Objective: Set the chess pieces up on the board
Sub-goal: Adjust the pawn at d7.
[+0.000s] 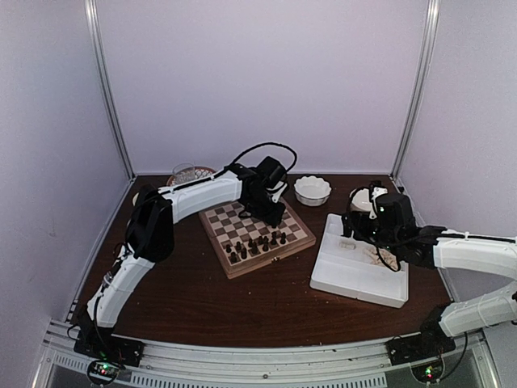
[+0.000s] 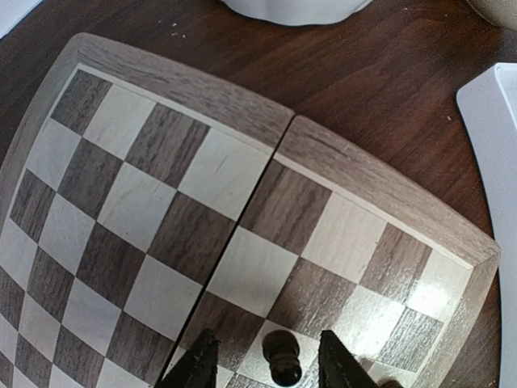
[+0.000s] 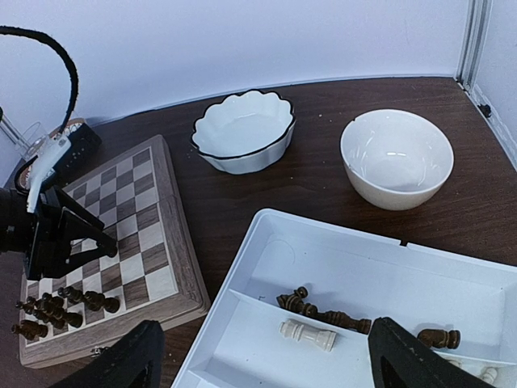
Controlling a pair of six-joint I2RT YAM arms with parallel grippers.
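Note:
The board (image 1: 242, 220) lies at the centre, with several dark chess pieces (image 1: 254, 246) standing on its near rows. My left gripper (image 1: 271, 213) hangs over the board's far right part. In the left wrist view its jaws (image 2: 268, 336) are open around a single dark piece (image 2: 283, 356) on a pale square, with a gap on each side. My right gripper (image 3: 265, 323) is wide open above the white tray (image 3: 363, 259). In the tray lie several cream and dark pieces (image 3: 323, 314), all on their sides.
A scalloped white bowl (image 1: 312, 190) and a round white bowl (image 3: 396, 158) stand behind the tray (image 1: 355, 279). A glass (image 1: 184, 172) sits at the back left. Grey walls close in the table on three sides.

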